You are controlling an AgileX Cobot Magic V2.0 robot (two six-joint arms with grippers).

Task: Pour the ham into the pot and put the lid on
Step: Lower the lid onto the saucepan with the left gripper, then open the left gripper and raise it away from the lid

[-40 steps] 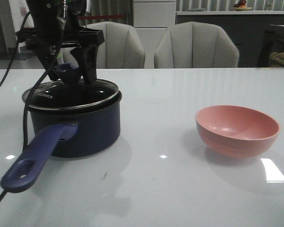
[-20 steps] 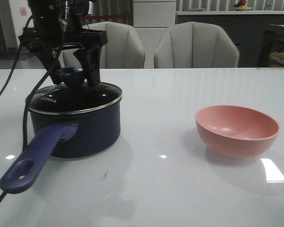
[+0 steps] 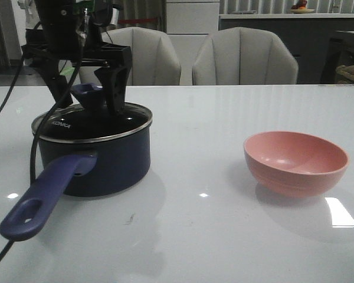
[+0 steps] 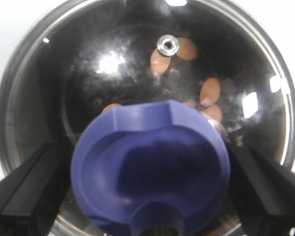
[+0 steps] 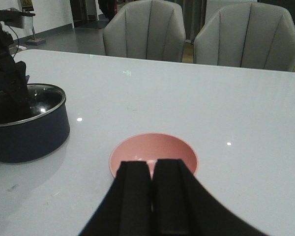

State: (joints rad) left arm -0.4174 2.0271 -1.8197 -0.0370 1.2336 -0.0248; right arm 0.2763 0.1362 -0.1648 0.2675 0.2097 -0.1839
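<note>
My right gripper (image 5: 151,196) has its fingers pressed together, empty, above the pink bowl (image 5: 155,152) at twelve o'clock. The lidded navy pot (image 5: 27,130) sits at ten o'clock on the white table (image 5: 211,98).

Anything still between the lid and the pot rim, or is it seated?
Nothing visible in the way. The lid sits level on the pot, with the ham seen through the glass inside. The left gripper is open, with a finger on each side of the knob.

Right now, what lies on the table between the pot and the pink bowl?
Nothing: the front view shows bare white table between the pot and the pink bowl.
</note>
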